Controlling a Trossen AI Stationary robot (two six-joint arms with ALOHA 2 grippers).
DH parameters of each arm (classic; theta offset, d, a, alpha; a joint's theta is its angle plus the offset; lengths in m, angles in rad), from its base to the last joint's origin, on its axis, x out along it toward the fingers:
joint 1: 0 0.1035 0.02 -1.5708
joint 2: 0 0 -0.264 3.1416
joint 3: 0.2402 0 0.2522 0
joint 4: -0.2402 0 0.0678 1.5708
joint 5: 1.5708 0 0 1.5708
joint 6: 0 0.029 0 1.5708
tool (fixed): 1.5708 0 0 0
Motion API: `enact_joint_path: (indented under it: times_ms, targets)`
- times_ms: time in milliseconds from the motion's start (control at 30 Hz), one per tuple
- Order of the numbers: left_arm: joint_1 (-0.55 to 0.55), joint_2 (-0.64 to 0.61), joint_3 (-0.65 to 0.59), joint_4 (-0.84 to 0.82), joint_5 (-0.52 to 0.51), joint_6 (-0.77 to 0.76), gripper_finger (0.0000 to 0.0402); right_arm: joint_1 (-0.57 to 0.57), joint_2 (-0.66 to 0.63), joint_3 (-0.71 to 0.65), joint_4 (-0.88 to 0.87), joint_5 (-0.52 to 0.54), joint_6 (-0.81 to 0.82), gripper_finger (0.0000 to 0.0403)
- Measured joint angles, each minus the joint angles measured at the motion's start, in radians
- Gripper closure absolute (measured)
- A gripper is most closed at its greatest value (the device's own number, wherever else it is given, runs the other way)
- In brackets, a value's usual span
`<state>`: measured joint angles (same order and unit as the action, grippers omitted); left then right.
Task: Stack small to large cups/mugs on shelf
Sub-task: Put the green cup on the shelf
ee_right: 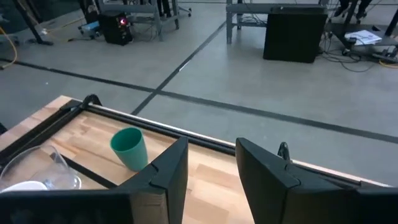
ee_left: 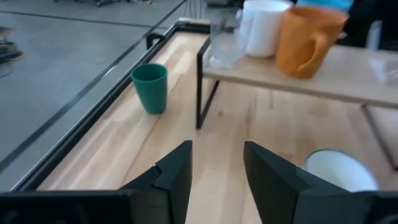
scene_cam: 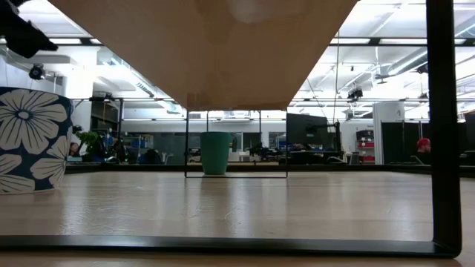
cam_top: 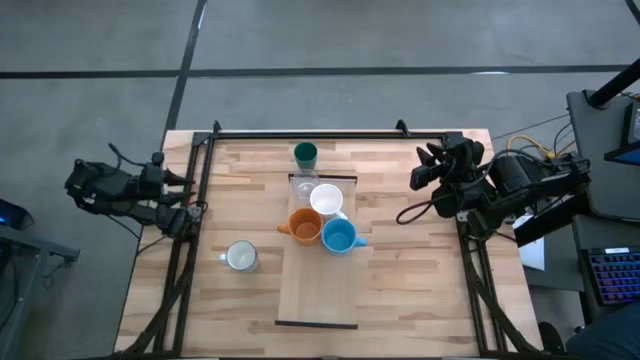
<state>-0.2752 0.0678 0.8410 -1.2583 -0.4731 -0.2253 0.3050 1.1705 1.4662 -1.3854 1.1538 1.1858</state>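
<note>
Standing on the shelf (cam_top: 315, 290): four mugs (cam_top: 321, 215).

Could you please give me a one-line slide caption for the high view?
Four cups on the shelf, green cup and pale mug off it, both hands empty.

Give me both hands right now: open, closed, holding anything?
Left hand: open, empty, at the table's left edge.
Right hand: open, empty, near the table's far right corner.

A dark green cup (scene_cam: 215, 153) is standing upright far back on the wooden surface (scene_cam: 245, 204), beyond the shelf (scene_cam: 208, 48), while a flowered mug (scene_cam: 31, 139) is sitting close at left.
</note>
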Motion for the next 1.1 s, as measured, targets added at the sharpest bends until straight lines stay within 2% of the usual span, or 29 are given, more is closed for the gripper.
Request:
enact_joint_path:
  times_ms: [167, 267, 633, 867, 1100]
  targets:
    - [0.000, -0.001, -0.047, 0.003, -0.030, 0.001, 0.0272, -0.008, 0.019, 0.000, 0.008, 0.000, 0.001, 0.0274]
    - [0.000, -0.012, -0.048, 0.048, -0.032, 0.002, 0.0272, -0.012, 0.036, 0.000, 0.010, 0.001, 0.001, 0.0276]
    - [-0.001, -0.031, -0.058, 0.048, -0.033, 0.003, 0.0272, -0.038, 0.064, -0.001, 0.016, 0.000, -0.005, 0.0275]
    - [0.000, -0.031, -0.058, 0.050, -0.034, 0.004, 0.0272, -0.164, 0.063, -0.001, 0.036, 0.062, 0.061, 0.0285]
    - [0.000, -0.035, -0.058, 0.050, -0.047, 0.001, 0.0272, -0.316, 0.076, -0.001, 0.045, 0.080, 0.043, 0.0287]
